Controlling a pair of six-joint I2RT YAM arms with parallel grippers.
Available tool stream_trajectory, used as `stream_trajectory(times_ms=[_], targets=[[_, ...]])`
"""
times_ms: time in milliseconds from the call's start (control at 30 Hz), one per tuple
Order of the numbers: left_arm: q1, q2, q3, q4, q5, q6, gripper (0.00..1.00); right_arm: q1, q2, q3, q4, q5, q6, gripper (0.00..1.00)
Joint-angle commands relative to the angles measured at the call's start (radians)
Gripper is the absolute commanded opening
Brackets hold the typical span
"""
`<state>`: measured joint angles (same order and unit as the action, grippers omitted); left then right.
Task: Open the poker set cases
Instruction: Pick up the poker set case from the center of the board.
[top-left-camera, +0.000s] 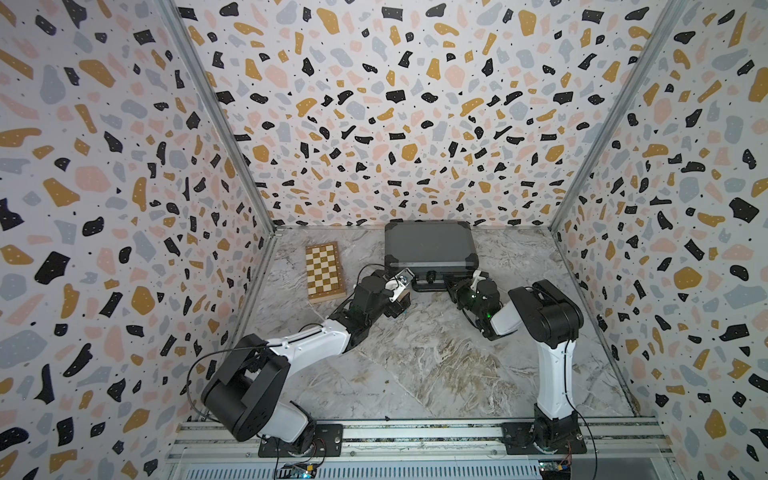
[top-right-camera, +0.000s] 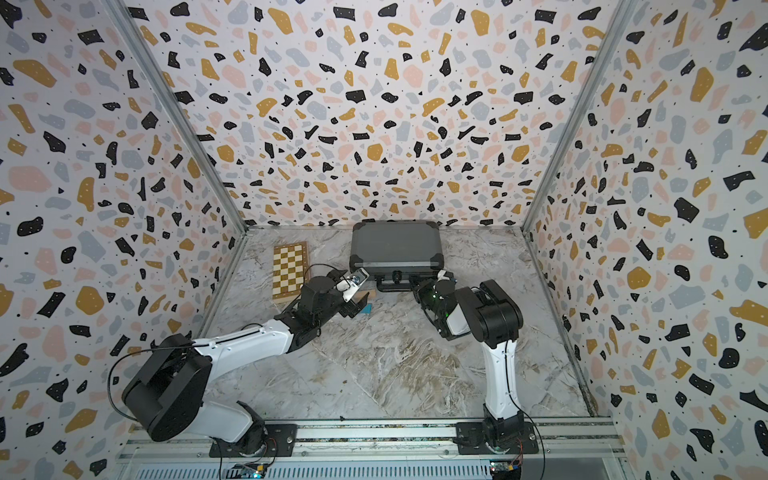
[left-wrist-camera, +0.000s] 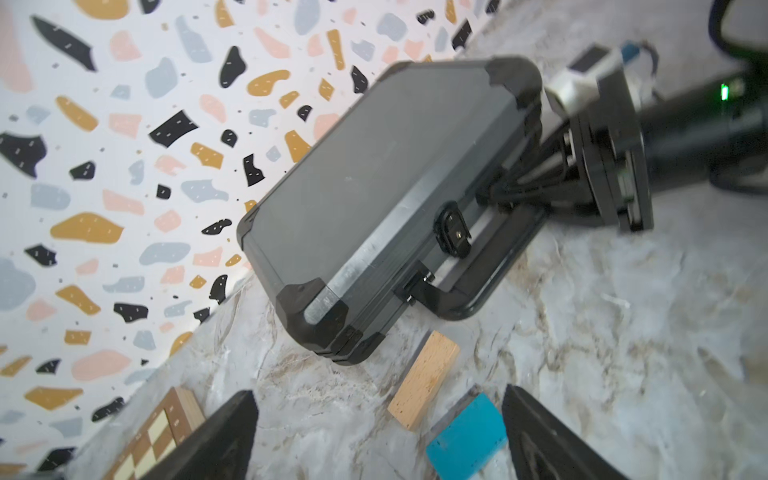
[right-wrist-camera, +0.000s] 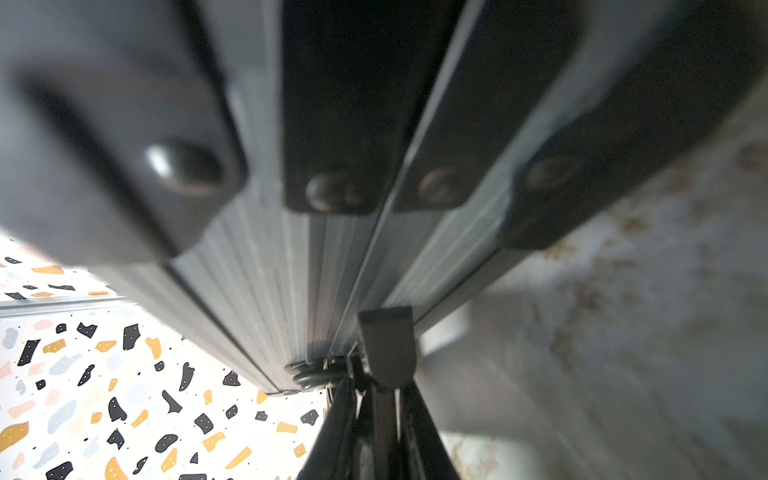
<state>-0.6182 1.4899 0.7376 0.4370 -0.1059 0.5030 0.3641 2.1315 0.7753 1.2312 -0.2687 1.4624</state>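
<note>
The poker set case is a dark grey briefcase with black corner guards. It lies flat at the back middle of the table with its lid down and its black handle facing me. My right gripper is pressed against the case's front edge, at the right end of the handle. It is shut on the handle. My left gripper hangs open over the table, in front of the case's left front corner and apart from it. Nothing is in its grasp.
A wooden block and a blue block lie on the marble table under my left gripper. A wooden chessboard box lies left of the case. Patterned walls close in the back and both sides.
</note>
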Motion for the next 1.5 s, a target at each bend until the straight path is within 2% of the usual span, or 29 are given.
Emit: stream_trajectory(times_ms=[0,200,400,833,1033,1300,1467], targets=[[-0.008,0.061,0.046,0.026,0.006,0.231,0.88,0.010,-0.028,0.010,-0.107,-0.028,-0.003,0.00],[-0.021,0.135,0.056,0.076,0.080,0.270,0.84,0.007,-0.028,0.018,-0.106,-0.065,0.001,0.00],[-0.078,0.244,0.118,0.110,0.021,0.334,0.75,0.001,-0.021,0.020,-0.085,-0.086,0.013,0.00],[-0.111,0.441,0.255,0.122,-0.042,0.350,0.59,-0.004,-0.024,0.019,-0.073,-0.100,0.018,0.00],[-0.126,0.510,0.271,0.228,-0.090,0.365,0.45,-0.005,-0.022,0.019,-0.065,-0.097,0.020,0.00],[-0.133,0.586,0.313,0.255,-0.104,0.389,0.45,-0.007,-0.020,0.016,-0.056,-0.095,0.022,0.00],[-0.134,0.628,0.340,0.258,-0.114,0.404,0.50,-0.007,-0.019,0.016,-0.052,-0.094,0.023,0.00]])
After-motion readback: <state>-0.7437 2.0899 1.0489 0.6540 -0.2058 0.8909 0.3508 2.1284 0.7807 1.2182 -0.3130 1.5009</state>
